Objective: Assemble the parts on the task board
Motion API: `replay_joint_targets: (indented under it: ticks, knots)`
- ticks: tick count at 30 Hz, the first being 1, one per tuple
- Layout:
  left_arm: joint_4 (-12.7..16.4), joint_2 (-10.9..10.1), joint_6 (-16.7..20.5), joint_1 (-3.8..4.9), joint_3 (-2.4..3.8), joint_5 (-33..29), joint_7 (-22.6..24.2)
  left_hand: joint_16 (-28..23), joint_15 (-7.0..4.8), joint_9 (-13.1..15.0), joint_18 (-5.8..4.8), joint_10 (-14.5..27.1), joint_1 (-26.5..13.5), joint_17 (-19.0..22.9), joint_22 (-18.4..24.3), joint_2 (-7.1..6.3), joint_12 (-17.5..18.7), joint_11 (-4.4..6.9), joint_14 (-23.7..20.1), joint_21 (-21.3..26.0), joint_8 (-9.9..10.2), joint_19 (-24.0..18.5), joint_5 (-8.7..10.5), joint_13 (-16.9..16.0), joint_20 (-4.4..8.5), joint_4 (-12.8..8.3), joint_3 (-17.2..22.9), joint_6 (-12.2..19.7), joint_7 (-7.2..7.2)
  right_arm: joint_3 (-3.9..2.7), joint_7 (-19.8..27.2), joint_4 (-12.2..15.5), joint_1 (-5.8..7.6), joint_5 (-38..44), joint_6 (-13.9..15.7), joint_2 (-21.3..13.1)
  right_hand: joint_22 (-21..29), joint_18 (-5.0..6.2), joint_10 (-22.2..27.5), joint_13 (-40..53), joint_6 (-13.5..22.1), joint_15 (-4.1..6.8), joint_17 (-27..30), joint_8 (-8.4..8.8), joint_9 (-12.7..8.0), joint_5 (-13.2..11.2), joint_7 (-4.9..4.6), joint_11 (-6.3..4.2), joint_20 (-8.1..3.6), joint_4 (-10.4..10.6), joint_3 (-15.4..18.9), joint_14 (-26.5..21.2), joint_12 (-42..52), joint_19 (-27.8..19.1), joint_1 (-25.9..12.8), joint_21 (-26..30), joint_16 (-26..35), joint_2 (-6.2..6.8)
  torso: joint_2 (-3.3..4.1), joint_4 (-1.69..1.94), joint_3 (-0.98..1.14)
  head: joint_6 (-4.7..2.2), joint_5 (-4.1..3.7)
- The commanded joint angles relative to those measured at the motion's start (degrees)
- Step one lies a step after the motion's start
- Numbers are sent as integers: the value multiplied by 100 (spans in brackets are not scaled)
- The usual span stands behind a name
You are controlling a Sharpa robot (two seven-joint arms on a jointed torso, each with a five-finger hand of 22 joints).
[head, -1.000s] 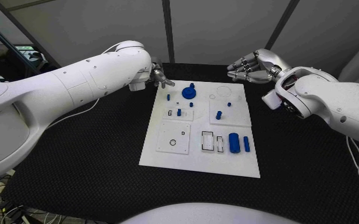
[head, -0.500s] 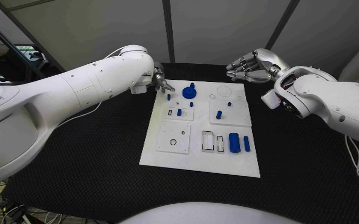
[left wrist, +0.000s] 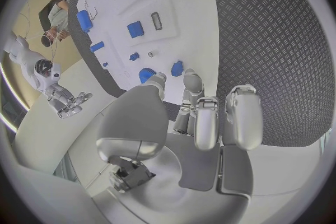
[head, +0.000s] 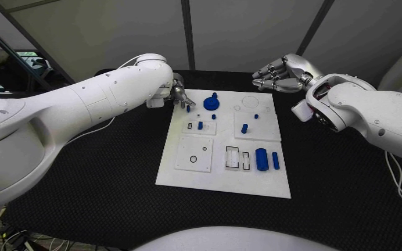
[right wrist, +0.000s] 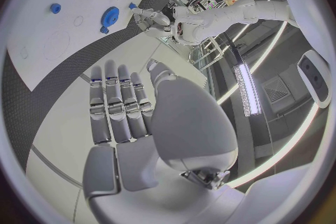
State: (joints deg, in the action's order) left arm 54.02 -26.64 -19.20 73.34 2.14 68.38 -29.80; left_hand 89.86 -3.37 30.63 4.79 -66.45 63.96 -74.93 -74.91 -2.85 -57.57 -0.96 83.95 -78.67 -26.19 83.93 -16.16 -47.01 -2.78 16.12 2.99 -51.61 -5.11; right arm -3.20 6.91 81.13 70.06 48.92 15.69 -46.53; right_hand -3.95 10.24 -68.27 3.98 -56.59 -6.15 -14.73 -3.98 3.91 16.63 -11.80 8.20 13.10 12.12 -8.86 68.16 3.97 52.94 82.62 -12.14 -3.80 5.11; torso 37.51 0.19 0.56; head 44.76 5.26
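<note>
Since a second ago, the left hand point(head: 179, 93) has crept a little closer to the board point(head: 184, 172), its arm reaching further in across the table point(head: 100, 169); the right hand point(head: 280, 74) has barely shifted, and the parts have not moved.

Now the left hand hangs at the board's far left corner, fingers point(left wrist: 192, 85) pointing down just over the small peg point(head: 189, 108) there. They grasp nothing: they are lightly curled and apart. The right hand hovers beyond the board's far right corner, fingers point(right wrist: 112, 102) side by side and gently bent, holding nothing.

On the board, the round knob point(head: 211, 103) sits near the far edge, beside the left hand. Nearer the middle stand a short peg point(head: 244, 128) and several smaller blue pieces. Toward the board's near right, a thick cylinder point(head: 262, 160) and a thin bar point(head: 276, 160) lie side by side, next to two empty rectangular slots point(head: 238, 158).
</note>
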Motion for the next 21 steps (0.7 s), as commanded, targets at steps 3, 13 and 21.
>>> replay_joint_targets:
  ticks: [3,13,21]
  knots:
    - [-7,0,-109,4,0,50,22,14,49,-19,-170,30,90,-1507,-208,44,-26,16,605,5,31,92,-14,-1,-46,-9,-42,-47,8,-4,32,-2,10,28,-30,9,7,34,55,-8,24,17,6,7,0,34,-27,4,34,3,28,-36,2,19,-32,34,18,-8,1,9,3,8,9]
    - [1,-8,-32,-1,-3,49,73,14,44,-65,-171,27,288,-1507,-221,156,-37,24,605,3,51,94,-21,7,-42,-49,-49,-83,15,-4,29,-6,10,28,-35,18,9,35,58,-8,28,17,12,7,0,43,-27,4,36,-4,21,-38,3,23,-24,44,17,-18,0,6,2,18,22]
    - [-7,19,11,-4,-10,23,130,14,38,-109,-173,26,531,-1507,-235,268,-41,32,605,1,71,97,-24,21,-38,-115,-32,-106,22,-4,26,-5,10,29,-42,25,9,35,58,-8,28,17,12,7,0,44,-27,4,36,-5,21,-38,3,23,-24,45,17,-19,4,3,0,21,15]
